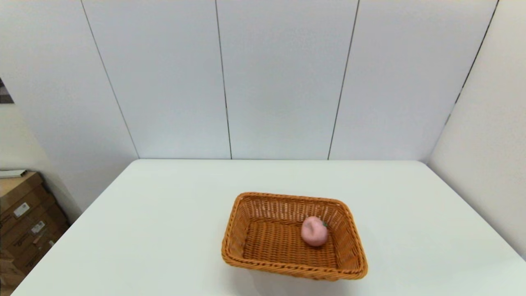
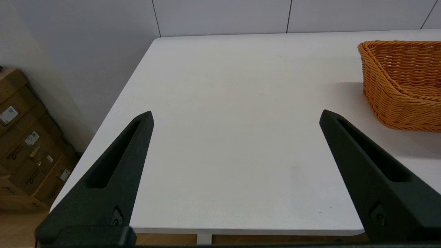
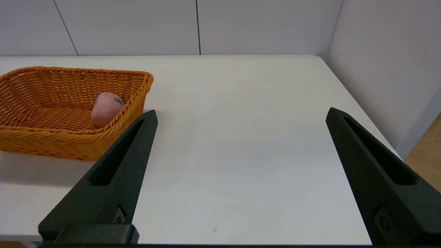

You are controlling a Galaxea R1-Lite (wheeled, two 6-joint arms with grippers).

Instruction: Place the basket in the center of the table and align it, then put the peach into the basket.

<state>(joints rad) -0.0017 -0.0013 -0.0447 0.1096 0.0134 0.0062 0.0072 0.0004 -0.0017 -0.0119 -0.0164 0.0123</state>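
On one table (image 1: 164, 230), one basket (image 1: 267, 263), one peach (image 1: 314, 231)

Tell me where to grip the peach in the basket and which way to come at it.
Grip the peach across its round middle, coming straight down from above. It lies on the floor of the basket near the right wall, and the sloped woven sides would likely block a sideways approach. The right gripper, open and empty over the table, sits nearer than the left gripper.

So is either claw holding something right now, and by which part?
Nothing. The left gripper and right gripper are open and empty; the peach lies in the basket.
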